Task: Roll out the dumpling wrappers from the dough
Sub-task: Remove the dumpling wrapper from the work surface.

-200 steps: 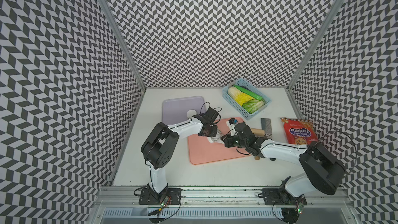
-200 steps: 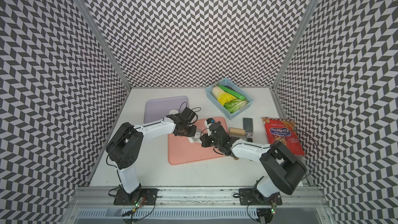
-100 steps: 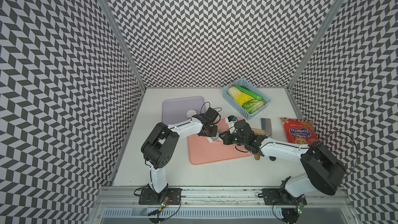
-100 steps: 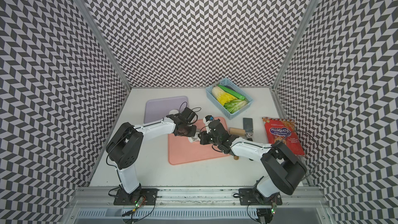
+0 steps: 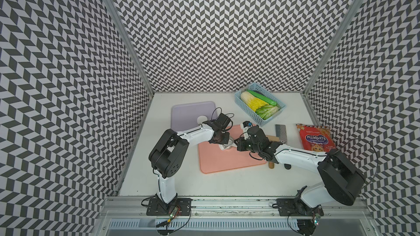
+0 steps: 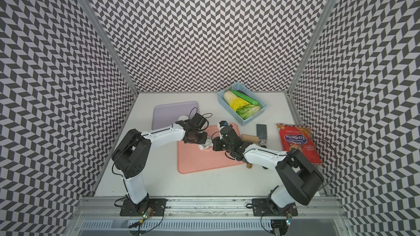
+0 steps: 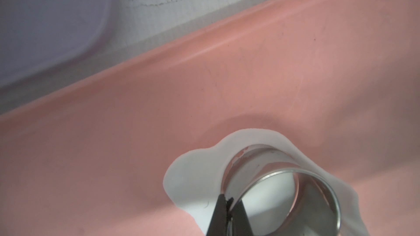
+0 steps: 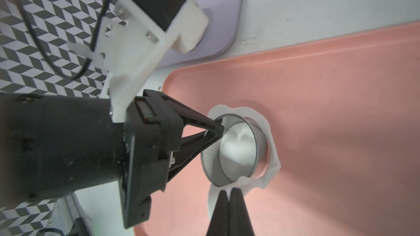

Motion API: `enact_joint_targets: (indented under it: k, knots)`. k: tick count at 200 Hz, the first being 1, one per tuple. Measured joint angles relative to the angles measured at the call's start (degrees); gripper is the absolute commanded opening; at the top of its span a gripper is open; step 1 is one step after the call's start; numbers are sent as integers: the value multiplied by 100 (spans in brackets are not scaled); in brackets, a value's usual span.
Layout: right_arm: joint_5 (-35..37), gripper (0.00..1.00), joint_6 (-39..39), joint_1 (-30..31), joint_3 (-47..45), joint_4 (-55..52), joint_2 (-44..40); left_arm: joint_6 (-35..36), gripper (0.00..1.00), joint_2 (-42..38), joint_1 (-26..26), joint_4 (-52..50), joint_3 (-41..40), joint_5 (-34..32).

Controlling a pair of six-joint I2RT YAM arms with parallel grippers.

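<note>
2 closed hands: left hand (image 7: 228,200) pinches ring cup (image 7: 261,164), right hand (image 8: 228,192) touches dough (image 7: 193,178).

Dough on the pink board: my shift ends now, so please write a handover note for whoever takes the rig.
Left gripper: shut on the rim of the ring cutter, which stands in the dough on the pink board.
Right gripper: shut, tips at the dough's edge; whether it grips is unclear.
Done: one wrapper on the purple board.
Left: free this cut disc, move it there, cut more.
</note>
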Motion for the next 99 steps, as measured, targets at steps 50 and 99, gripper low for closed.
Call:
enact_joint_targets:
  k: [50, 99]
  knots:
    - [179, 0, -7, -20, 326, -85, 144, 0, 0, 0, 0, 0, 0, 2]
    - [153, 0, -72, -20, 623, -39, 219, 11, 0, 0, 0, 0, 0, 2]
